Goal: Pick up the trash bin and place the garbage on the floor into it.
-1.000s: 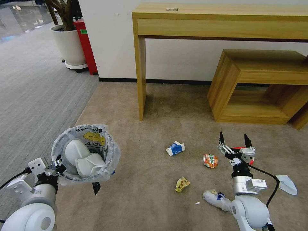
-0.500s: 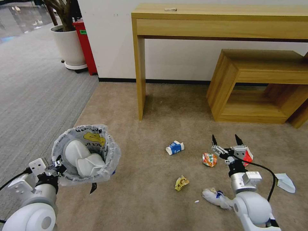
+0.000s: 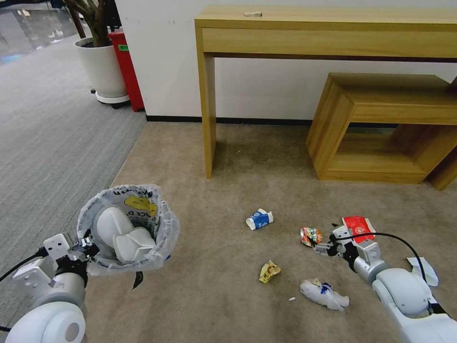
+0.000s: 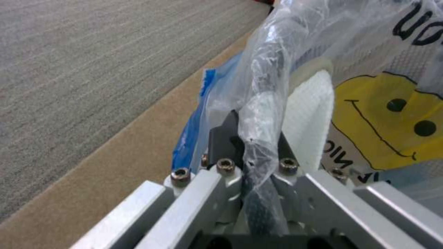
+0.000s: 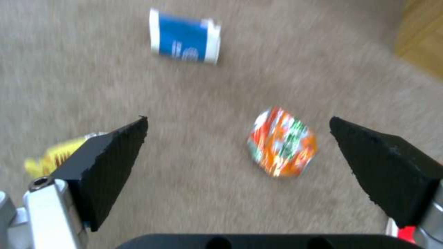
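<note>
- Head view: the left gripper (image 3: 84,247) is clamped on the near rim of the small round trash bin (image 3: 127,227), which it holds above the beige short-pile carpet (image 3: 214,295). The bin has a crinkly translucent liner with yellow and black print, and two white moulded slippers (image 3: 121,234) lie inside it.
- Head view: the right gripper (image 3: 320,243) is low over the carpet, just beside the crumpled orange-and-green can (image 3: 310,236). Near that can lie a blue-and-white carton (image 3: 260,219), a flat red paper box (image 3: 358,224), a crumpled yellow wrapper (image 3: 269,271), a white crumpled wrapper with blue marks (image 3: 322,294) and a pale-blue scrap (image 3: 423,270).
- Left wrist view: the fingers (image 4: 222,140) are closed tight on the bin's bag-covered rim (image 4: 265,114); a yellow smiley is printed on the glossy plastic.
- Right wrist view: the black wedge-shaped fingertips (image 5: 115,157) stand wide apart, holding nothing, with the orange-and-green can (image 5: 282,141) on the carpet between them, nearer one tip; the carton (image 5: 183,36) lies beyond it.
</note>
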You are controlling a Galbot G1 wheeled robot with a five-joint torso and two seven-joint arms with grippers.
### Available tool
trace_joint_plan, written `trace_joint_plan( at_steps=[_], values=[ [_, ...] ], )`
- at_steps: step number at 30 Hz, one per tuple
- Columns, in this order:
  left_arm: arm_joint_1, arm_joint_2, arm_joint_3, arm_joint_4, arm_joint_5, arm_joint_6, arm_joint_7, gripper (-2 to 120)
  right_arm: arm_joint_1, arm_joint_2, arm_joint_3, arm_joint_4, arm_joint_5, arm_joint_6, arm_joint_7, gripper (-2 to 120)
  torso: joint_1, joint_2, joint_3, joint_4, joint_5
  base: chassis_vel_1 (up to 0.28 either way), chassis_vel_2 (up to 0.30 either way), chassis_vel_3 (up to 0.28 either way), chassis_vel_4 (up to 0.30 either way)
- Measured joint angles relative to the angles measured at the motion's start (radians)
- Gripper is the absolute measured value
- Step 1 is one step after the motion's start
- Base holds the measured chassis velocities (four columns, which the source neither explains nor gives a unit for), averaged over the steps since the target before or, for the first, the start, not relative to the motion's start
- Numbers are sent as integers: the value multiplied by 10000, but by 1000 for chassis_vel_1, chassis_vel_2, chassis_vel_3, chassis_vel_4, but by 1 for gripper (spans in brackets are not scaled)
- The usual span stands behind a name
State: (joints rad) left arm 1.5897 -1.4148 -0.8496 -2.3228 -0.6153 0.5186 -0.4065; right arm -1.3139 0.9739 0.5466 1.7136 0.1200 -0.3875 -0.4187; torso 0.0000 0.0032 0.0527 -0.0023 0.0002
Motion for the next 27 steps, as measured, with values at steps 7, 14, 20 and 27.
trace_joint_plan(
  at_steps=[7, 14, 20, 27],
  values=[
    [-2, -32, -87, 24, 92, 3, -1, 1, 413, -62, -164, -736, -1452, -896, -1340, 100, 0, 0, 0, 0, -2, 0, 0, 0, 0],
    [-37, -190, 1, 143, 295, 0, -2, 1, 873, -186, -602, -1708, -3976, -473, -2601, 100, 0, 0, 0, 0, -2, 0, 0, 0, 0],
    [-94, -199, 3, 242, 316, -11, -1, 1, 932, -195, -944, -2115, -4926, 33, -3018, 100, 0, 0, 0, 0, -3, 0, 0, 0, 0],
    [-158, -217, 24, 432, 326, -54, -2, 1, 818, -103, -1289, -2378, -4502, 269, -3182, 100, 0, 0, 0, 0, -2, 0, 0, 0, 0]
  ],
)
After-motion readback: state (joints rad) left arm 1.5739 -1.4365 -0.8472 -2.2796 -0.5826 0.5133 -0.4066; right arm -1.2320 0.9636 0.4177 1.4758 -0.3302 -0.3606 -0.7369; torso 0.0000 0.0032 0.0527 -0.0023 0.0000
